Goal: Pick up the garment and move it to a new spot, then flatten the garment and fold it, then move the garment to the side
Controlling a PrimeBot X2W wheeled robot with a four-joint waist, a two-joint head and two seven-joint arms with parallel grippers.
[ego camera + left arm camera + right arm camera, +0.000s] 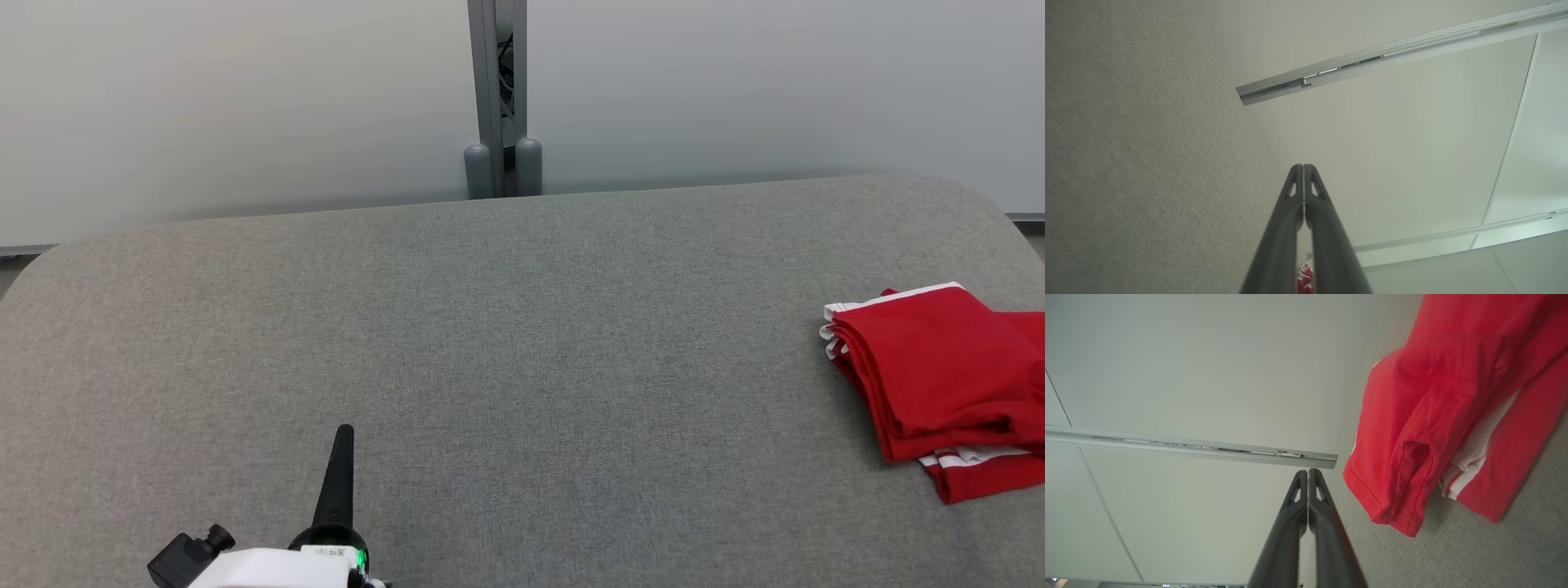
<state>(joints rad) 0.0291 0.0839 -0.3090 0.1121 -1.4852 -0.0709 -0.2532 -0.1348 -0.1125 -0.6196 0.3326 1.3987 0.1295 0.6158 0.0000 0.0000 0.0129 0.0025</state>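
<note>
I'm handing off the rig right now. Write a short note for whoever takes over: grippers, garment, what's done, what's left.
Left gripper: shut, holding nothing, over bare grey fabric surface.
Right gripper: shut, holding nothing, beside the garment, not touching it.
Red garment: folded, white trim showing, lying at the surface's right side, partly cut off by the head view's edge.
Done: it looks folded and set aside.
Left: probably nothing; maybe check that the fold is tidy.

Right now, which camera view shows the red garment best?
The head view: the folded red garment lies on the grey surface, far right, cropped. The right wrist view shows its hems and white stripes close up, cropped. The left wrist view shows a red patch at the bottom edge.
</note>
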